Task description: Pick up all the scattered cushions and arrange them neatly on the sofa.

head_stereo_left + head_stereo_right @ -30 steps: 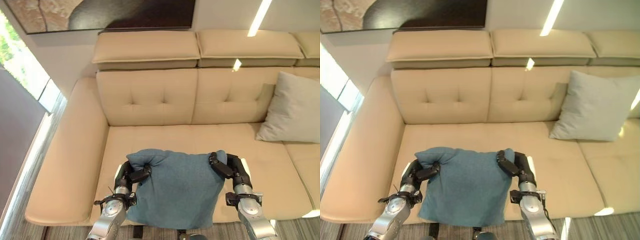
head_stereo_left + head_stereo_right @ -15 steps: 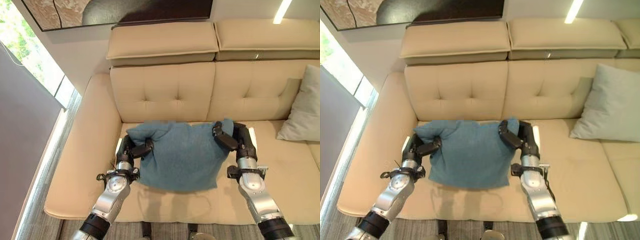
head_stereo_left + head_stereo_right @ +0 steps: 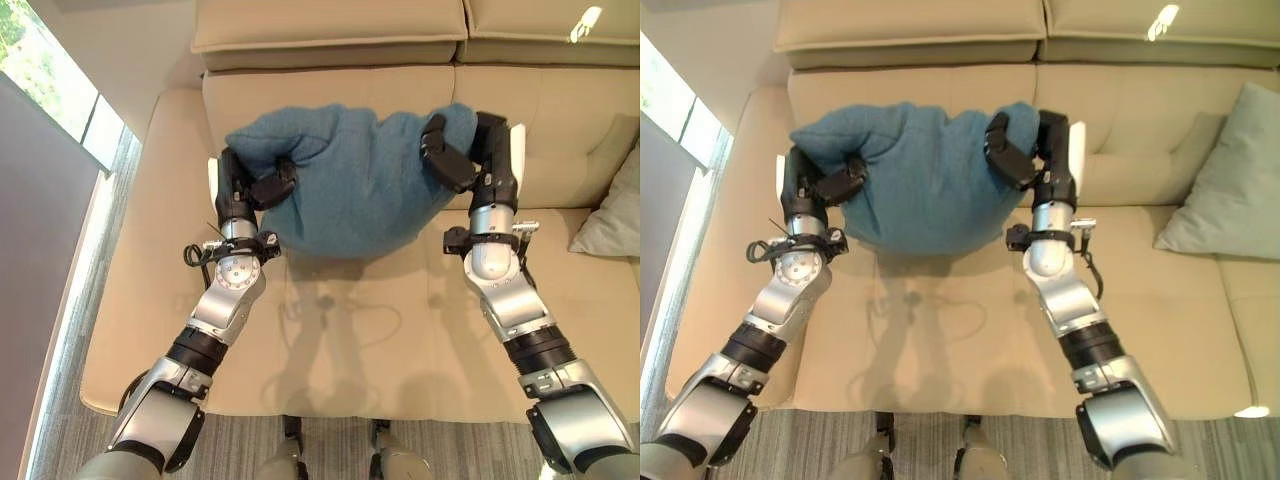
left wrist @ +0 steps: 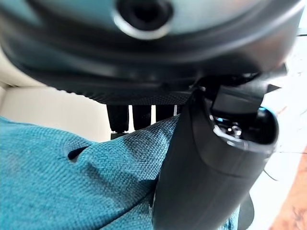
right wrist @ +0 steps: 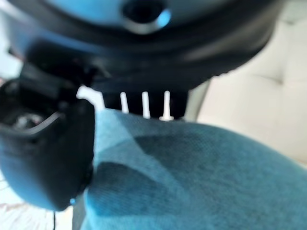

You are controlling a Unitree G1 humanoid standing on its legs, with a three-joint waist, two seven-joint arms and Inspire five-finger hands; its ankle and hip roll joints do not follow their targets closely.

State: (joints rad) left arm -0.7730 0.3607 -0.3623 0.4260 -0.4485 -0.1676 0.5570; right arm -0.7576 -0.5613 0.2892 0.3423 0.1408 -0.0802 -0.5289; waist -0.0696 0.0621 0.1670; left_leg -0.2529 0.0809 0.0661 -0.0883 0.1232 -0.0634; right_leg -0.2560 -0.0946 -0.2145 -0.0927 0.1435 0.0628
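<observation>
The left hand (image 3: 252,188) and the right hand (image 3: 462,157) each pinch an upper corner of the blue cushion (image 3: 355,180), thumbs and fingers curled into its cloth. The cushion hangs above the sofa (image 3: 330,330) seat, in front of the sofa's backrest. A grey cushion (image 3: 1230,195) leans at the sofa's right end.

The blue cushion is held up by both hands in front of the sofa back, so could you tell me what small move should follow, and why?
Probably ease the blue cushion down against the backrest: left hand and right hand grip its upper corners.
</observation>
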